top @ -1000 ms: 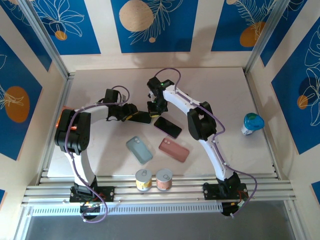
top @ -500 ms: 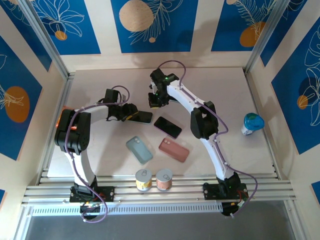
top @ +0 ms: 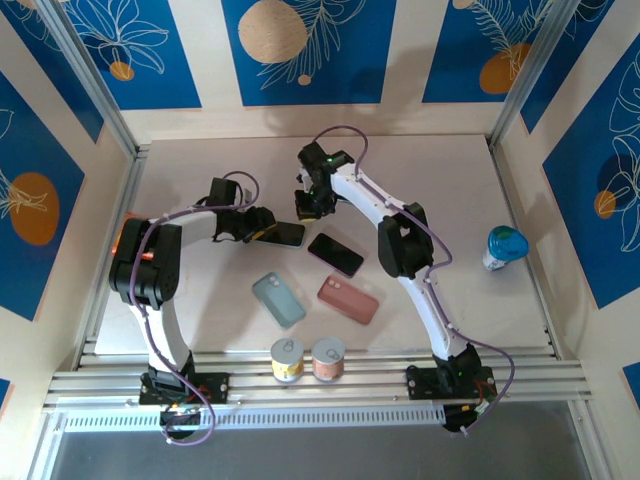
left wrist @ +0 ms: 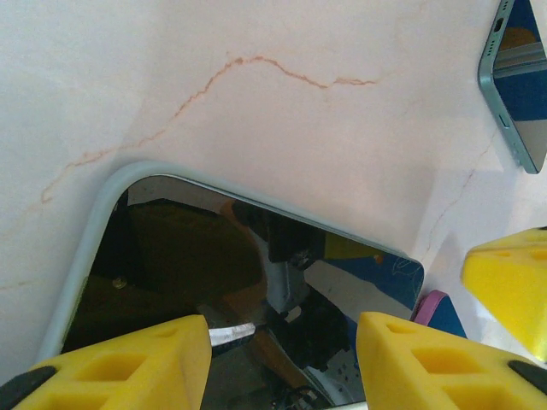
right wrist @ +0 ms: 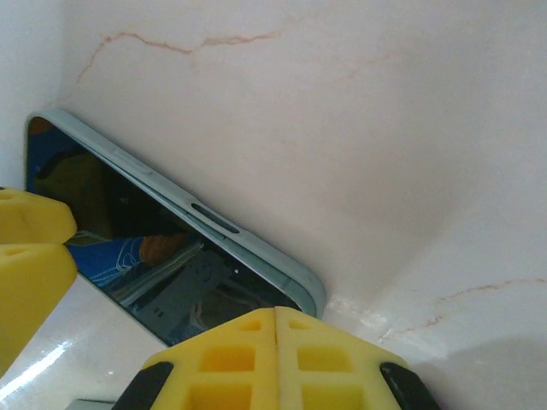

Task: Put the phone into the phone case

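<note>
**Phone [top: 285, 234] not grabbed, not in a case yet**

Left fingers [left wrist: 145, 359] are part open over the dark phone left of centre, low at the tabletop [top: 450, 180]. Right fingers [right wrist: 222, 354] are pressed shut, just beside it. A blue-grey case [top: 278, 300] and a pink case [top: 348, 299] lie nearer the bases, a second phone [top: 335, 254] close by.

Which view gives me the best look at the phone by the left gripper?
Left wrist: the phone is large, screen up, under the fingers. Top external shows it small at the left gripper; right wrist catches one long edge.
</note>
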